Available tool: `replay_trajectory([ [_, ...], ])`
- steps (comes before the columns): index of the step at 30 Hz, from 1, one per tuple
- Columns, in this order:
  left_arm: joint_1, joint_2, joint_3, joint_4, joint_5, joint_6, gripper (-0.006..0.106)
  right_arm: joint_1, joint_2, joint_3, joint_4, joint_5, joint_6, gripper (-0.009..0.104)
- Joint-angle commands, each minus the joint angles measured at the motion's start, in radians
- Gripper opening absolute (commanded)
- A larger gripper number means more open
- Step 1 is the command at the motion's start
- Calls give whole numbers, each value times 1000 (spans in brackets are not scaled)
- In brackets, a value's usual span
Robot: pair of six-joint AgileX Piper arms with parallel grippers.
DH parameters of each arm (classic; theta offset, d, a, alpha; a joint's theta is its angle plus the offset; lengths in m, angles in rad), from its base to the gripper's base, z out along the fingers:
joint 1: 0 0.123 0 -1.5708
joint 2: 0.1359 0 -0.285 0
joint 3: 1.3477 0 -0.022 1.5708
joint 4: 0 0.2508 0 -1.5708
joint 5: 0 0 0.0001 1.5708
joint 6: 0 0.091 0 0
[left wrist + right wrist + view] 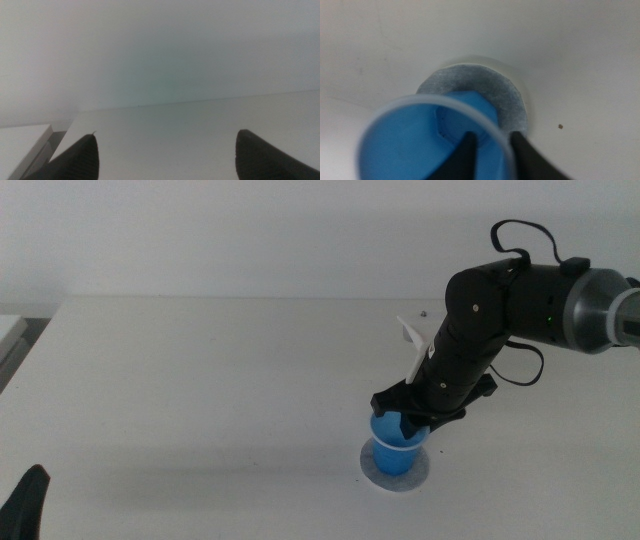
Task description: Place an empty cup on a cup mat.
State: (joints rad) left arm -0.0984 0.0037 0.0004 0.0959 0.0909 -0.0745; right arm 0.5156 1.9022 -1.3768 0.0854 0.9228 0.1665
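The cup point(395, 448) is seen upright on the cup mat point(396, 473), right of centre on the white worktop point(200, 380) and toward its near side. In the middle view a sliver of the grey disc is shown around the cup's base, wider on the left and near sides. The right gripper point(413, 420) is reached in from the right side, angled down over the cup's rim. In the right wrist view the right gripper point(492, 150) is seen with its jaws drawn narrow on the cup's wall point(430, 140), one jaw inside the blue interior and the other outside the thin white rim, so the cup is held by its wall. Beyond the cup, the speckled grey mat point(492, 90) is shown with its pale edge lying flat on the worktop point(580, 60).

The left gripper point(28, 505) is parked at the bottom left corner of the middle view, well apart from the cup. In the left wrist view the left gripper point(165, 155) is shown with its jaws spread wide and nothing between them.

Wide open worktop is left to the cup's left and behind it. The worktop's far edge is met by a pale wall point(250, 230), and its left edge is seen at the picture's left side.
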Motion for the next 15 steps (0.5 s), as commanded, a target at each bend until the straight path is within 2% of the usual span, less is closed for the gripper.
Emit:
replay_trajectory([
  [1,-1,-4,0,-7,-5,-3,94,3,-30,-2,-8,0,-8,27],
  [7,-1,-4,0,-7,-5,-3,94,-1,-117,-29,-15,41,-49,71],
  [8,-1,-4,0,-7,-5,-3,94,-6,-135,-46,-15,63,-71,75],
  [11,-1,-4,0,-7,-5,-3,94,-31,-216,-127,-15,139,-128,87],
  [15,-1,-4,0,-7,-5,-3,94,-102,-338,-219,-41,184,-139,89],
])
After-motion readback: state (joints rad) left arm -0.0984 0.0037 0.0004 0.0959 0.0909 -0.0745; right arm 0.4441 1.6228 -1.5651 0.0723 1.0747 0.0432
